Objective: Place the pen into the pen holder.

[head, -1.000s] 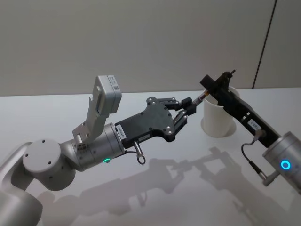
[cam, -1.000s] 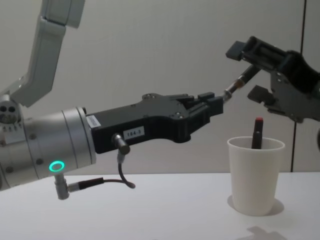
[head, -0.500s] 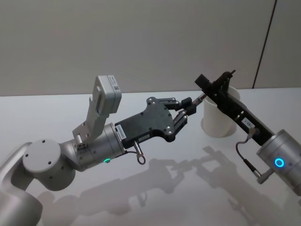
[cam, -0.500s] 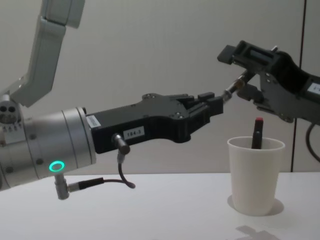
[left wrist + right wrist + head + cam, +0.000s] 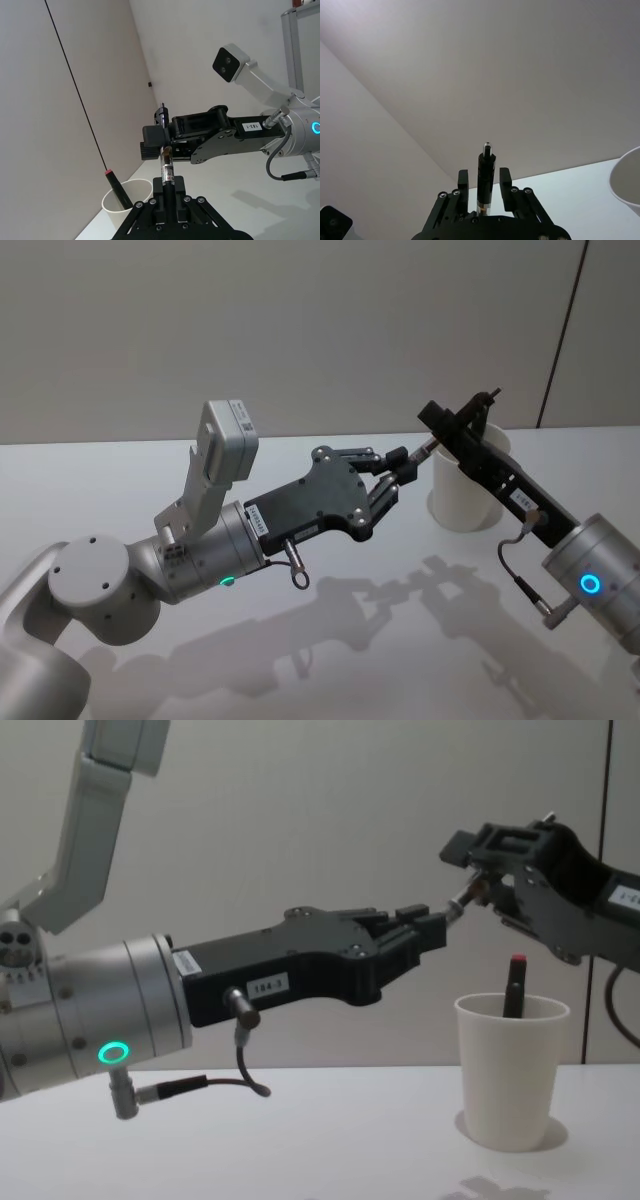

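A dark pen (image 5: 422, 448) hangs in the air, with my left gripper (image 5: 400, 465) shut on its lower end. The left wrist view shows the pen (image 5: 166, 170) rising from those fingers (image 5: 167, 189) into my right gripper (image 5: 162, 137). My right gripper (image 5: 480, 880) is open around the pen's far end (image 5: 458, 903). In the right wrist view the pen (image 5: 486, 170) stands between the fingers with a gap on each side. The pen holder (image 5: 510, 1070), a white paper cup, stands on the table below my right gripper. It holds a dark pen with a red cap (image 5: 516, 982).
The white table (image 5: 330, 660) spreads under both arms, with the pen holder (image 5: 460, 505) at its far right. A plain wall (image 5: 300, 320) with a dark vertical seam (image 5: 562, 330) stands behind.
My right gripper has moved in toward my left one and now sits over the pen's far end, fingers closer together. The left arm and the pen have not moved.
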Controlling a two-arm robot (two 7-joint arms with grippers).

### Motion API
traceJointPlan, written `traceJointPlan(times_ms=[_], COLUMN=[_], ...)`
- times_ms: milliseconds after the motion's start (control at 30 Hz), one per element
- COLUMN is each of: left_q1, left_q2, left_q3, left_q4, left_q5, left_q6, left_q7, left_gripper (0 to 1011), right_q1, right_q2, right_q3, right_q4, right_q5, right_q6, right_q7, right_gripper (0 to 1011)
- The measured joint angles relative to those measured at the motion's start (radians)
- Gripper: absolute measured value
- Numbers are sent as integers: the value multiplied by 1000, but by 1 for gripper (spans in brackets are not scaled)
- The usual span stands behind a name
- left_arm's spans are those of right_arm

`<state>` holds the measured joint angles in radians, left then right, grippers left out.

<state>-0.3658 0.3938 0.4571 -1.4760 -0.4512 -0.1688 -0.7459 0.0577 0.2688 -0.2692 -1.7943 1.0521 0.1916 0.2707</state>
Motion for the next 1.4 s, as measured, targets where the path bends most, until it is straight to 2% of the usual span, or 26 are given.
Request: traceJointPlan(times_ms=[300, 733, 1000, 1100, 1133, 1167, 1333, 1400], left_q1=[0, 0, 0, 0, 0, 0, 0, 0], left_q2=[0, 0, 0, 0, 0, 0, 0, 0], left_q3=[0, 0, 0, 0, 0, 0, 0, 0], left_q4=[0, 0, 0, 0, 0, 0, 0, 0], left_q5=[0, 0, 0, 0, 0, 0, 0, 0], left_q6=[0, 0, 0, 0, 0, 0, 0, 0], left_q7=[0, 0, 0, 0, 0, 0, 0, 0], left_gripper=[125, 128, 349, 464, 464, 535, 666, 751], right_q1=[2, 2, 3, 3, 3, 3, 3, 3], right_q2=[-1, -2, -2, -2, -2, -2, -2, -2], right_q3=[-1, -2, -2, -2, -2, -2, -2, -2], right_q4=[1, 2, 3, 3, 3, 3, 3, 3], right_q5=[-1, -1, -2, -2, -2, -2, -2, -2], right_q6=[1, 1, 1, 1, 1, 1, 1, 1], right_q7=[0, 0, -1, -1, -1, -1, -1, 0], right_gripper=[134, 131, 131, 132, 131, 131, 132, 131])
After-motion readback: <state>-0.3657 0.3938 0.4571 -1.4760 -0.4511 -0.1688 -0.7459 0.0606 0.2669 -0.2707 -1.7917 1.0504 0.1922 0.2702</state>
